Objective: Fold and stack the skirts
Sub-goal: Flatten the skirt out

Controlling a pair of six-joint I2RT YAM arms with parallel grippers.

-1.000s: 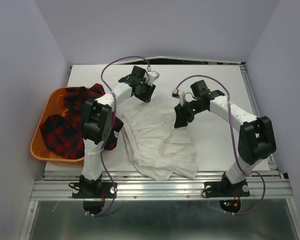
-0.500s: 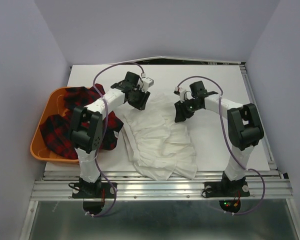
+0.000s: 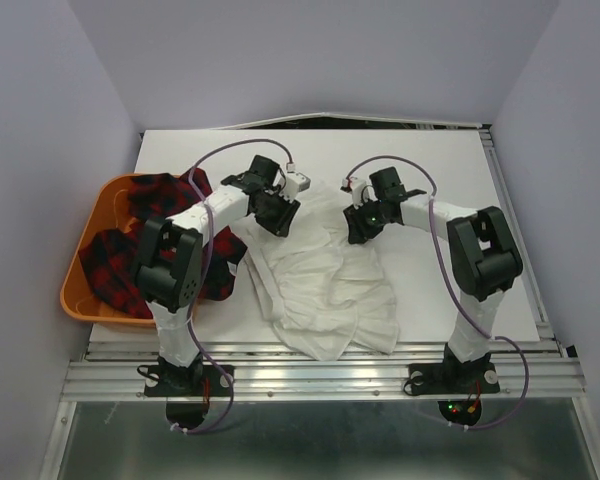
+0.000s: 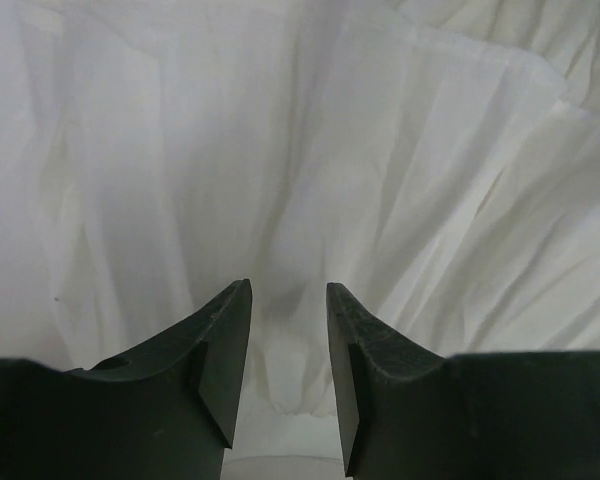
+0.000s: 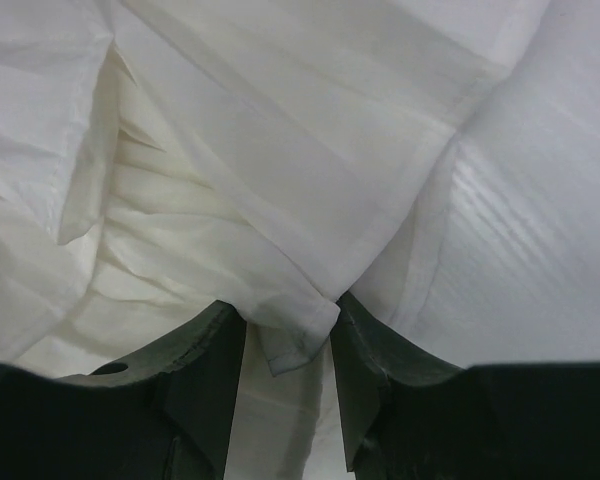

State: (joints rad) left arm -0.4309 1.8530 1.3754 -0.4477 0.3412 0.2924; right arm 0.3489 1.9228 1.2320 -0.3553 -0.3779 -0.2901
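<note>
The white pleated skirt (image 3: 325,285) lies crumpled on the table between my arms. Both grippers are low at its far edge. My left gripper (image 3: 280,212) sits at the far left part. In the left wrist view its jaws (image 4: 288,290) stand slightly apart over the white fabric (image 4: 310,150), gripping nothing. My right gripper (image 3: 358,226) sits at the far right part. In the right wrist view its jaws (image 5: 288,305) are slightly apart, and a corner of the skirt's hem (image 5: 295,335) hangs loose between them. Red-and-black plaid skirts (image 3: 120,262) are heaped in the basket.
The orange plastic basket (image 3: 75,290) stands at the table's left edge, with plaid fabric spilling over its right rim beside the left arm. The white table (image 3: 450,170) extends behind and to the right of the skirt. Purple walls enclose three sides.
Both grippers have moved in, the right one also down, to the far edge of the white skirt. The left came nearer, the right shifted left. The skirt's far edge now reaches farther back between them.
</note>
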